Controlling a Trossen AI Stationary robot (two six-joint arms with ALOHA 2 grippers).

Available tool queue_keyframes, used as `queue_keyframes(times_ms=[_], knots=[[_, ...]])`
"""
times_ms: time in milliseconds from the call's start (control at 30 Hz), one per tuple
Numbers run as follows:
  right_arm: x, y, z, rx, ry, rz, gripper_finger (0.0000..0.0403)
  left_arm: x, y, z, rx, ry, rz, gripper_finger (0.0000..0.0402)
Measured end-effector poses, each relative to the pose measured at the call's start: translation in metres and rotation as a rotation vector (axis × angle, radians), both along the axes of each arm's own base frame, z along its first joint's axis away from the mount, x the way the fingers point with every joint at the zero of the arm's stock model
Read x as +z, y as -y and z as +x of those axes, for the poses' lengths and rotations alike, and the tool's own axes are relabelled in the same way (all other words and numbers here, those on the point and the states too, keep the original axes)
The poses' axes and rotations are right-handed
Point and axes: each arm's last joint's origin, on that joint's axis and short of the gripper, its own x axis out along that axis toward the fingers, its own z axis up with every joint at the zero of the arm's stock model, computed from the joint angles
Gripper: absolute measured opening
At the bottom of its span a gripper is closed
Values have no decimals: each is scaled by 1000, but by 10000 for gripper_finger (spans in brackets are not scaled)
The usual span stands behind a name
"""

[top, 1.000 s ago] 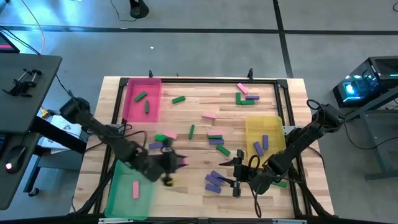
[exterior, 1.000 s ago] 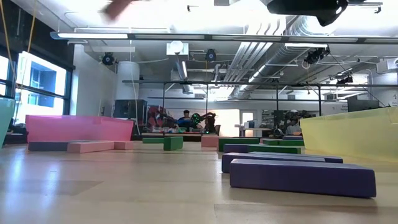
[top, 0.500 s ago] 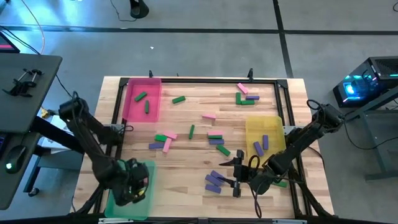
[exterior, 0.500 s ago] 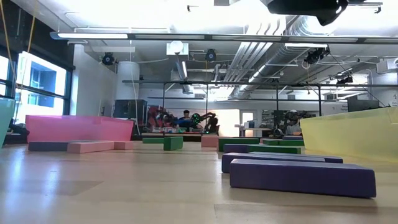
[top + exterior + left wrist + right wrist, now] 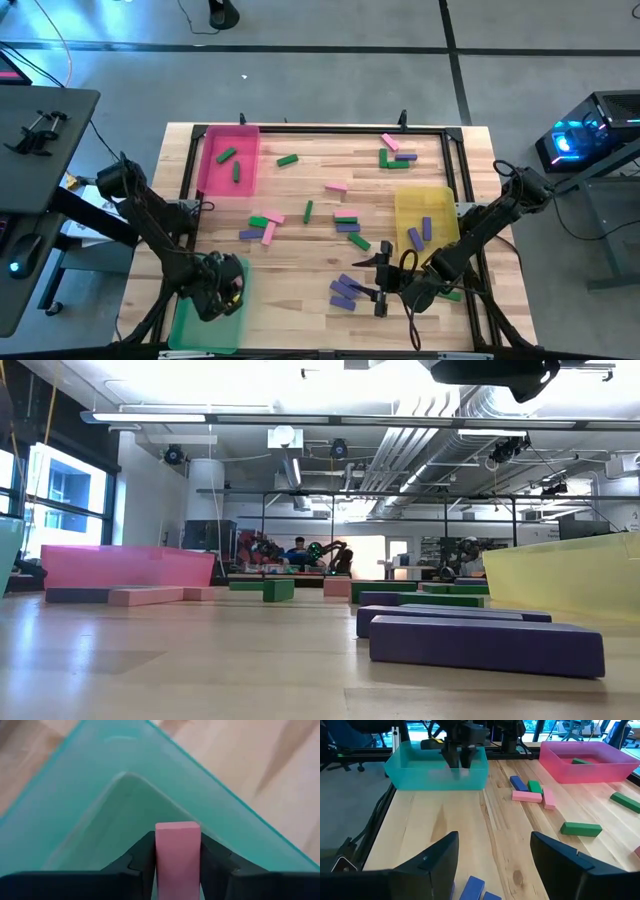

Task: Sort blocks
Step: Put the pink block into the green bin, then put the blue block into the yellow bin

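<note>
My left gripper (image 5: 224, 288) reaches down into the green tray (image 5: 195, 325) at the table's near left corner and is shut on a pink block (image 5: 177, 855). The right wrist view shows this gripper (image 5: 460, 756) over the tray's far wall. My right gripper (image 5: 383, 288) hangs open above the table near the front edge, with nothing between its fingers (image 5: 495, 865). Beside it several purple blocks (image 5: 343, 290) lie flat on the wood. More green, pink and purple blocks (image 5: 265, 225) are scattered across the table's middle. My left gripper pinches the pink block by its two long sides (image 5: 159, 865) between the two fingers. The fingers come from above, pointing steeply down, and run along the block. The block's free end (image 5: 177, 827) sticks out past the fingertips toward a corner of the tray; whether it touches the floor I cannot tell.
A pink tray (image 5: 228, 160) at the far left holds two green blocks. A yellow tray (image 5: 425, 215) at the right holds purple blocks. A black frame (image 5: 320, 128) runs along the table's edges. Bare wood lies between the green tray and the purple blocks.
My left gripper has carried the pink block from above the table's near middle toward the near left corner. It has sunk into the green tray, rolled about its own line and tipped steeply downward.
</note>
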Motion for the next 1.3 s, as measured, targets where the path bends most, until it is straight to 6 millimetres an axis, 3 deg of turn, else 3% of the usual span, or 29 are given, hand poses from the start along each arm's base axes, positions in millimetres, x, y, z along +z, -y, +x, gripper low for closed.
queue_keyframes(times_ms=[333, 567, 933, 1133, 1300], knots=[[0, 0, 0, -3, -1, 5, 232, -1, -5, -3, 41, -27, 32, 206], [0, 0, 0, -3, -2, 4, 232, 11, -1, -2, -35, 10, 23, 213], [-7, 3, -3, -22, -59, -8, 232, 65, 18, 7, -226, 437, 160, 213], [-27, 9, -11, -39, -106, 58, 232, 80, 25, 18, -313, 635, 289, 213], [-49, 17, -20, -26, -191, 171, 232, 93, 23, 32, -276, 765, 445, 213]])
